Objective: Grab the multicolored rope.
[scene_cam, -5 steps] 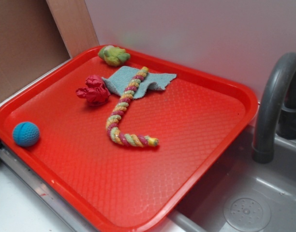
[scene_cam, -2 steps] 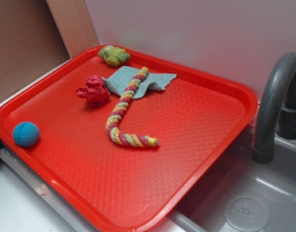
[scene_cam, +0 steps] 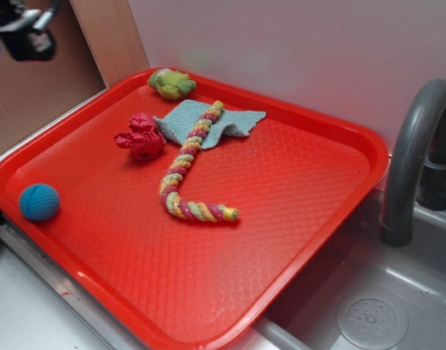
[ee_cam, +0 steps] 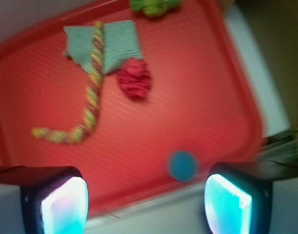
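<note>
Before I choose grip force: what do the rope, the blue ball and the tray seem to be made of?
The multicolored rope looks like soft twisted fabric or cotton: matte pink, yellow and green strands. The blue ball looks like matte rubber or foam, with a dimpled surface. The tray looks like hard plastic: glossy rim, fine diamond texture. The tool is open, well away from the rope.

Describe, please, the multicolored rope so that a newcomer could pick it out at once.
Look at the red tray beside the sink. Near its middle lies the multicolored rope, its far end on a light-blue cloth. Unlike the blue ball and knotted lumps, it is long, twisted and curved.
</note>
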Available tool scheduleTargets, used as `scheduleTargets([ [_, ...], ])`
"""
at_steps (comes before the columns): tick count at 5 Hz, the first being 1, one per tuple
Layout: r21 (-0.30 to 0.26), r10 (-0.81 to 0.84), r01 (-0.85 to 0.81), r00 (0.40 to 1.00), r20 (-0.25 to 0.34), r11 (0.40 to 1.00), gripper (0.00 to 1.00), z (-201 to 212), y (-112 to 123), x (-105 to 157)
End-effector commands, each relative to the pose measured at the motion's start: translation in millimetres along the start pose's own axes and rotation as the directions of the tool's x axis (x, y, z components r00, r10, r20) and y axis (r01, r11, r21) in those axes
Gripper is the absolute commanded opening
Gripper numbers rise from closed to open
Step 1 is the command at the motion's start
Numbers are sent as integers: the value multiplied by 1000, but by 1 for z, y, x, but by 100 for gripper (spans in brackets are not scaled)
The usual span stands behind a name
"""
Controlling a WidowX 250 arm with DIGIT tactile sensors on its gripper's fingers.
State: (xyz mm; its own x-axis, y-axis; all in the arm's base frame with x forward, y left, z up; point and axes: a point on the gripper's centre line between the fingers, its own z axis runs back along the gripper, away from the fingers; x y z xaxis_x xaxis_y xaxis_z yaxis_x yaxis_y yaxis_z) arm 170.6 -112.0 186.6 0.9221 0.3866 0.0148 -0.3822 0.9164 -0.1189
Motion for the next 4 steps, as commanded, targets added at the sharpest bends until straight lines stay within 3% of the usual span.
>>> scheduleTargets([
  [1, -79, 172, -169, 985, 24, 982, 100, -52, -30, 34],
  [2, -131, 161, -163, 987, -28, 978, 100, -100, -45, 45],
  [4, -123, 82, -88, 995, -57, 989, 100, -152, -70, 49],
])
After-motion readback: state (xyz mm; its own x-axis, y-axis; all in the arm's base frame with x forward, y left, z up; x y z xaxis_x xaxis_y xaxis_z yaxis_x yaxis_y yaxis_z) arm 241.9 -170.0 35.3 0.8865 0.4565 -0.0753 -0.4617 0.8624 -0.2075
